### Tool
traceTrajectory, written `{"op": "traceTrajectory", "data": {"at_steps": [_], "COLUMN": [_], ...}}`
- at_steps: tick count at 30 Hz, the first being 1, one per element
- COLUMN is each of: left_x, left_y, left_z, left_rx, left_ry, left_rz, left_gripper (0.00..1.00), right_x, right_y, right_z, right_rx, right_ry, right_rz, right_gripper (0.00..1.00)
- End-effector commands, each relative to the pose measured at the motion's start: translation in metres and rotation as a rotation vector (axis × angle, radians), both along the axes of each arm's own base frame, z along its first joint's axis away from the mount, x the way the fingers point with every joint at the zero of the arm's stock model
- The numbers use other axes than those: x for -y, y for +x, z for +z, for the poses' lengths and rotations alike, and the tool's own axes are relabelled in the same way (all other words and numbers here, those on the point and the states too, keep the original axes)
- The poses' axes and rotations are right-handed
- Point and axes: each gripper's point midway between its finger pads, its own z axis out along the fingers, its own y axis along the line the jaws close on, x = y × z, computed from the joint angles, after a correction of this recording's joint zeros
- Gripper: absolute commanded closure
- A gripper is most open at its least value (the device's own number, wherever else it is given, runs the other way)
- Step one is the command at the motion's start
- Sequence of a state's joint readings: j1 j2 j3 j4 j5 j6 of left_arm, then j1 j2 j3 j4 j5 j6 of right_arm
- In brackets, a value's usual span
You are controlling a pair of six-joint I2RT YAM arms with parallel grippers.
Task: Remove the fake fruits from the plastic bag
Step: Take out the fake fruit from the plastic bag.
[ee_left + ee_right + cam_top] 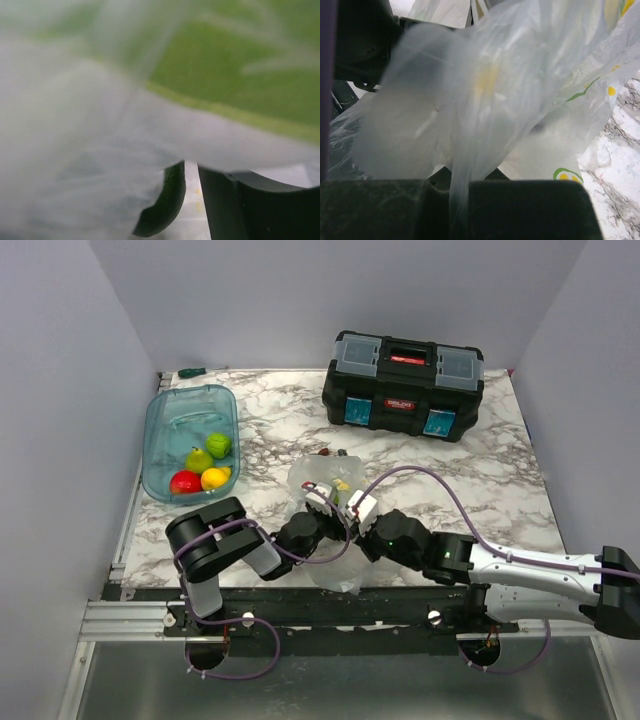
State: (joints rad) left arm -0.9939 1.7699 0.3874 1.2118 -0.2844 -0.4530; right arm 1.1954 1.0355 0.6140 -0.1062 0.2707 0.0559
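Note:
The clear plastic bag lies crumpled at the table's near middle, between my two grippers. A yellow print shows on it, a yellow blur in the right wrist view. My left gripper is at the bag's left side, with its jaws well apart under draped film. A blurred lime-green shape fills the left wrist view above them. My right gripper is shut on a twisted strand of bag film. Red, yellow and two green fruits lie in the teal tub.
A black toolbox stands at the back right. The teal tub is at the far left near the table edge. Small dark bits lie just behind the bag. A screwdriver lies at the back left corner.

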Motion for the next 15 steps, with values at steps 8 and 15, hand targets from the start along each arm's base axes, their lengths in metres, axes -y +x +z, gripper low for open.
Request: {"op": "traceTrajectory", "data": {"at_steps": [8,15], "left_x": [0.002,0.001], "left_y": [-0.005,-0.009], "left_z": [-0.024,-0.045], "left_rx": [-0.007,-0.053], "left_ry": [0.112,0.184], "left_rz": [0.036,0.032], "left_gripper": [0.35,0.37], "right_x": [0.000,-0.001], "right_y": [0.000,0.000], "right_z": [0.009,0.013], "right_rx": [0.004,0.005], "right_ry": [0.045,0.049], "right_rz": [-0.005,-0.002], "right_gripper": [0.99,0.99]}}
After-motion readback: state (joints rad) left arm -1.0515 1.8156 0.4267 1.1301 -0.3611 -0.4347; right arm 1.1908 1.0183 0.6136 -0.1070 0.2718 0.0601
